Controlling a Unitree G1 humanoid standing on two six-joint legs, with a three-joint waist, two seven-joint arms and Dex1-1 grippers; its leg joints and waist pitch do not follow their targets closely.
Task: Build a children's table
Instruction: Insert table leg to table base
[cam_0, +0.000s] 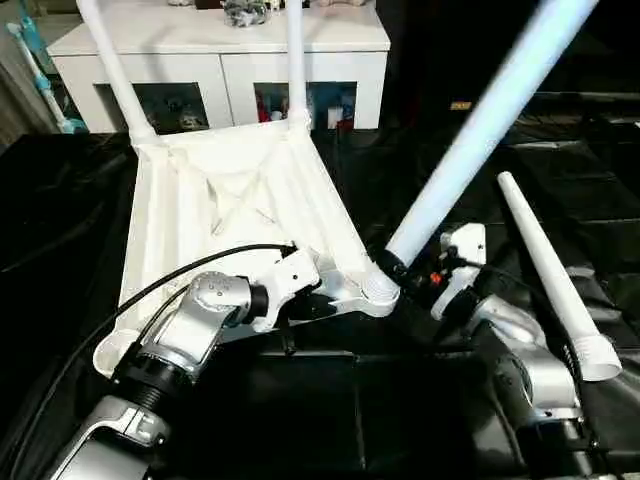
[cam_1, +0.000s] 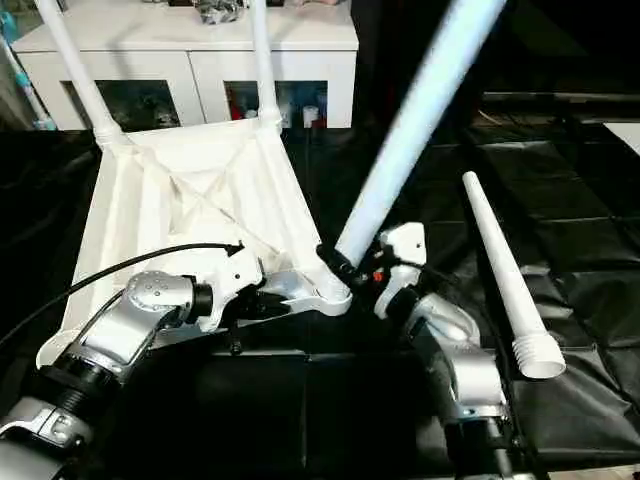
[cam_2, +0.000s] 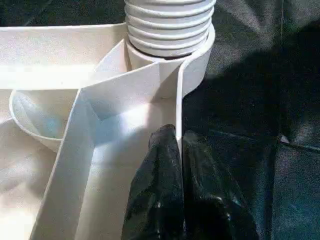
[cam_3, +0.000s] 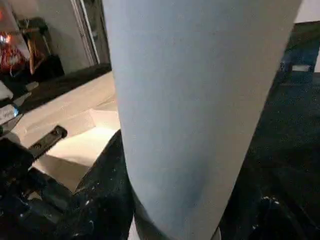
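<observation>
Legs (cam_0: 480, 130): three socketed, one loose (cam_0: 550, 275)

A tilted leg (cam_0: 480, 130) is slanting across the space above the right claw (cam_0: 405, 268), blocking passage there. Two upright legs (cam_0: 294, 60) are fencing the tabletop's (cam_0: 200, 200) far edge. A loose leg (cam_0: 550, 275) is lying across the black-covered desk (cam_0: 400, 420), whose near part is lying open.

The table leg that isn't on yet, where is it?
The loose leg lies on the black cloth at the robot's right, just beyond the right gripper, which holds another leg at the tabletop's near corner socket.
</observation>
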